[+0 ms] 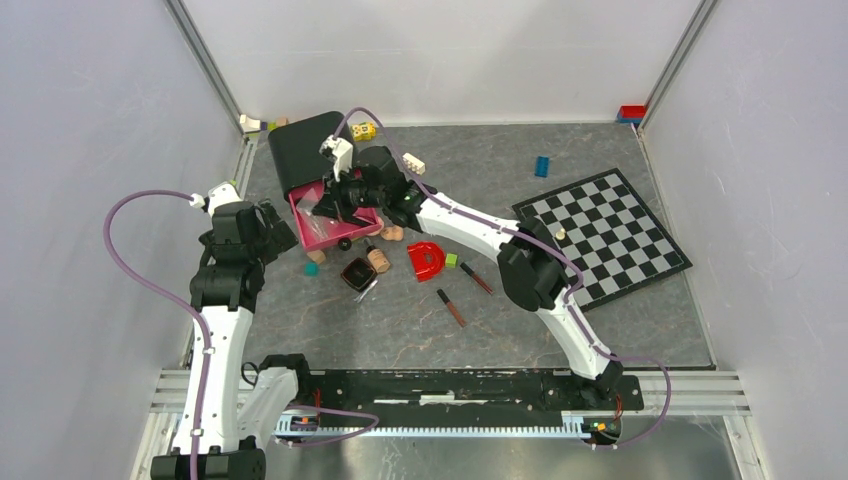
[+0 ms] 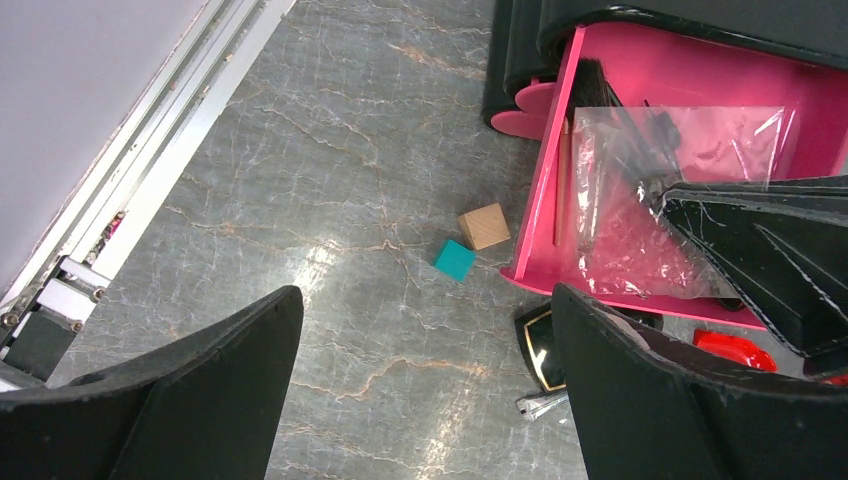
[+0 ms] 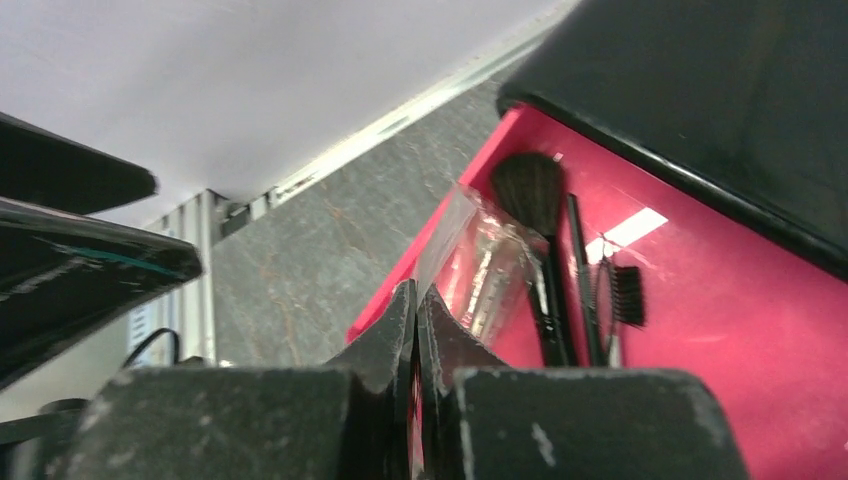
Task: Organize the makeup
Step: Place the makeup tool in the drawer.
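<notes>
An open pink case (image 1: 318, 238) with a black lid (image 1: 303, 150) stands at the back left. My right gripper (image 1: 335, 205) is over it, shut on a clear plastic bag (image 3: 480, 262) above black makeup brushes (image 3: 530, 190). The gripper (image 3: 415, 300) pinches the bag near its middle. The bag (image 2: 650, 200) is held up over the case (image 2: 545, 200). My left gripper (image 2: 430, 400) is open and empty above bare table, left of the case (image 1: 280, 235). A square black compact (image 1: 355, 272) lies in front of the case. Two slim dark-red tubes (image 1: 451, 307) (image 1: 476, 278) lie to its right. Peach sponges (image 1: 378, 260) sit nearby.
A wooden cube (image 2: 485, 225) and a teal cube (image 2: 455, 259) sit by the case's left front corner. A red D-shaped piece (image 1: 427, 260) and a green brick (image 1: 452, 260) lie mid-table. A chessboard (image 1: 603, 235) lies right. Loose bricks (image 1: 541, 166) lie at the back.
</notes>
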Robot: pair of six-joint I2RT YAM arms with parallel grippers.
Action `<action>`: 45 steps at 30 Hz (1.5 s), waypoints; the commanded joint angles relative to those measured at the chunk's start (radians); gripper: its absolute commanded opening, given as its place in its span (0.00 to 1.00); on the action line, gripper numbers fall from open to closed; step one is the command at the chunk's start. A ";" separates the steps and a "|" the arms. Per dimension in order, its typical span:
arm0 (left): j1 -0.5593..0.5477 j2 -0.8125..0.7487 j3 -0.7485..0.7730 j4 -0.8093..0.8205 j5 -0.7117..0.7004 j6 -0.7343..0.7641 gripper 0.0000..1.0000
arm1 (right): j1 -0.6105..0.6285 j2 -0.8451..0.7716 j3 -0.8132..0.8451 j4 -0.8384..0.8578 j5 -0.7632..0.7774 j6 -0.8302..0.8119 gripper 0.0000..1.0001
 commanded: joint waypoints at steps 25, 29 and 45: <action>0.004 0.006 -0.001 0.003 -0.014 -0.004 1.00 | -0.075 -0.100 -0.071 -0.099 0.278 -0.157 0.09; 0.005 0.008 -0.001 0.003 -0.013 -0.004 1.00 | -0.075 -0.072 -0.040 -0.094 0.185 -0.145 0.12; 0.004 0.009 -0.001 0.003 -0.012 -0.004 1.00 | -0.072 -0.062 -0.045 -0.057 0.131 -0.114 0.29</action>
